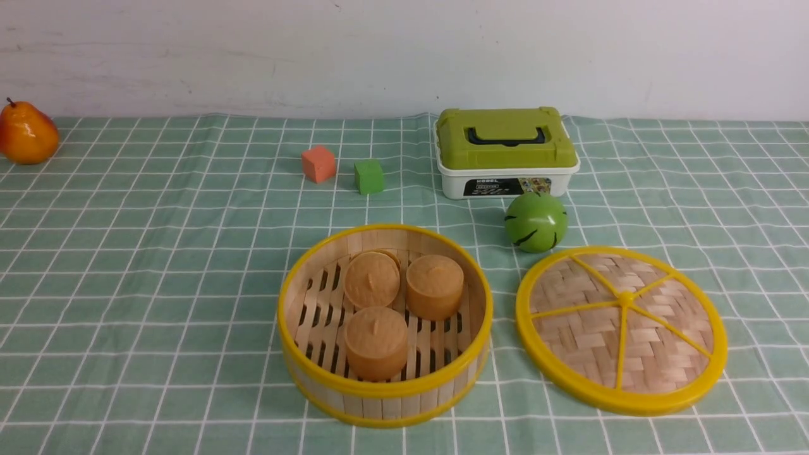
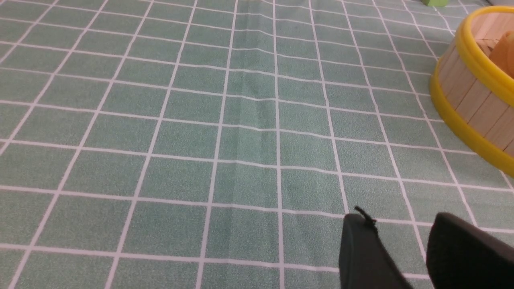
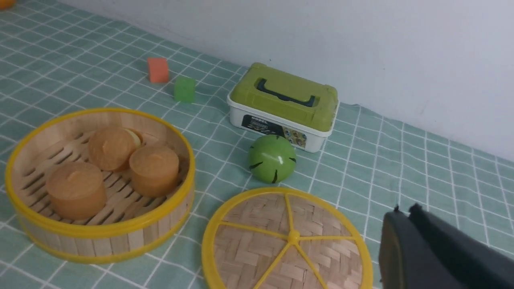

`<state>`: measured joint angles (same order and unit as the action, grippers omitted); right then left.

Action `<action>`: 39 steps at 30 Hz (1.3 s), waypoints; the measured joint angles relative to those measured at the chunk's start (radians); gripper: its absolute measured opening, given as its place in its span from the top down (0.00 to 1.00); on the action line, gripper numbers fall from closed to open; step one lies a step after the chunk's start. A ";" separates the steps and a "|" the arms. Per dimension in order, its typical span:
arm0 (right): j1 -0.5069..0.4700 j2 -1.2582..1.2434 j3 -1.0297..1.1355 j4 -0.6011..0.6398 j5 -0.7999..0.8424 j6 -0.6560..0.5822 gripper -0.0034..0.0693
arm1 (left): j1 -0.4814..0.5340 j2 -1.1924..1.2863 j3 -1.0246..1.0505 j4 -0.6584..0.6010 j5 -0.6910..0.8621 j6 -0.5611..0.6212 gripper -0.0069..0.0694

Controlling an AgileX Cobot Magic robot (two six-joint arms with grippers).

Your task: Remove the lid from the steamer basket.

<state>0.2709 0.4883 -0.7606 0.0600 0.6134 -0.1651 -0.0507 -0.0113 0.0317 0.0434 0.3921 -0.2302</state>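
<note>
Left jaws stand open and right jaws closed, while the lid (image 1: 626, 316) lies beside the uncovered steamer basket (image 1: 385, 401).

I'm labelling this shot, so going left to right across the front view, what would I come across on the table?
Pear → steamer basket, holding three buns → lid, lying off the basket.
Left out for overlapping spans: both small blocks, the white box and the green ball.
</note>
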 joint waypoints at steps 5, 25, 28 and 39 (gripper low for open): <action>-0.033 -0.124 0.262 -0.092 -0.176 0.062 0.96 | 0.000 0.000 0.000 0.000 0.000 0.000 0.60; -0.263 -0.498 0.783 -0.134 -0.246 0.392 0.96 | 0.000 0.000 0.000 0.000 0.000 0.000 0.60; -0.236 -0.498 0.780 -0.138 -0.233 0.392 0.96 | 0.000 0.000 0.000 0.000 0.000 0.000 0.60; -0.220 -0.498 0.780 -0.139 -0.231 0.392 0.95 | 0.000 0.000 0.000 0.000 0.000 0.000 0.60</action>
<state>0.0505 -0.0100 0.0189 -0.0787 0.3825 0.2267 -0.0507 -0.0113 0.0317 0.0434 0.3920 -0.2302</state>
